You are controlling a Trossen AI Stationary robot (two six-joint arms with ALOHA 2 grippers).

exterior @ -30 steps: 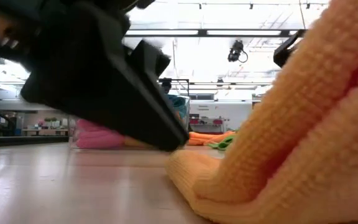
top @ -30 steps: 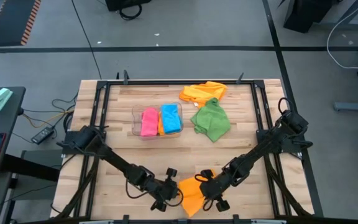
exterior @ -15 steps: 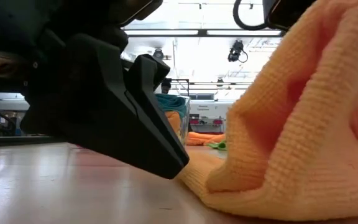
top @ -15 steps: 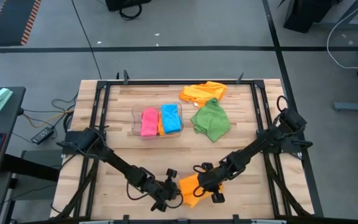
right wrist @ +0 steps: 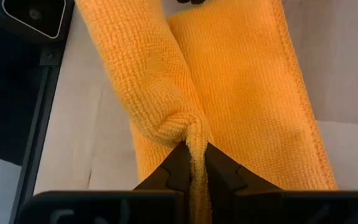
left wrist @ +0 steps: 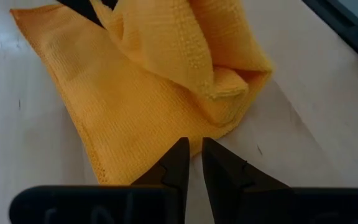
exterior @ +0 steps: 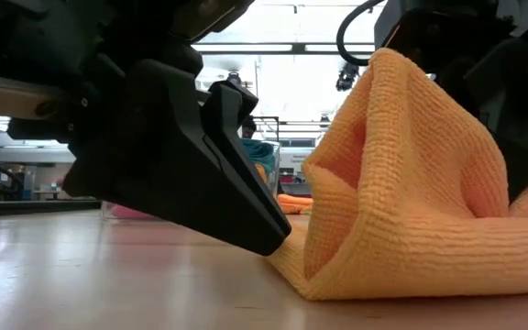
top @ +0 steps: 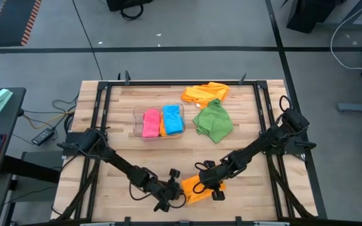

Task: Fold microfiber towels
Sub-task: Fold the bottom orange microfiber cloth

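An orange microfiber towel (top: 197,190) lies partly doubled over near the table's front edge. My right gripper (right wrist: 196,149) is shut on a raised ridge of it and comes in from the right. My left gripper (left wrist: 192,146) comes in from the left, slanting down. Its fingers are almost together, with their tips at the towel's near-left edge (exterior: 287,257). A green towel (top: 213,121) and a yellow-orange one (top: 206,93) lie loose at the far right. My left gripper's fingertips (exterior: 269,243) meet the edge (left wrist: 185,134) of the towel's bottom layer where it lies on the table. I cannot tell whether they pinch it or only touch it. My right gripper pinches a bunched fold (right wrist: 188,127) of the orange towel between its two fingers, slanting down from the right. That fold stands up in a peak (exterior: 383,64). The rest of the towel lies slack on the table.
A clear bin (top: 138,113) at the table's middle holds folded pink and blue towels. The table's black frame rail (top: 187,221) runs close along the front edge beside both grippers. Bare wood lies between the bin and the grippers.
My right gripper has moved toward the table's far side and a little down, rolling its wrist and keeping its hold. The towel's lifted part has been carried over the part lying flat, so the towel is now more compact. My left gripper has stayed at the towel's edge.
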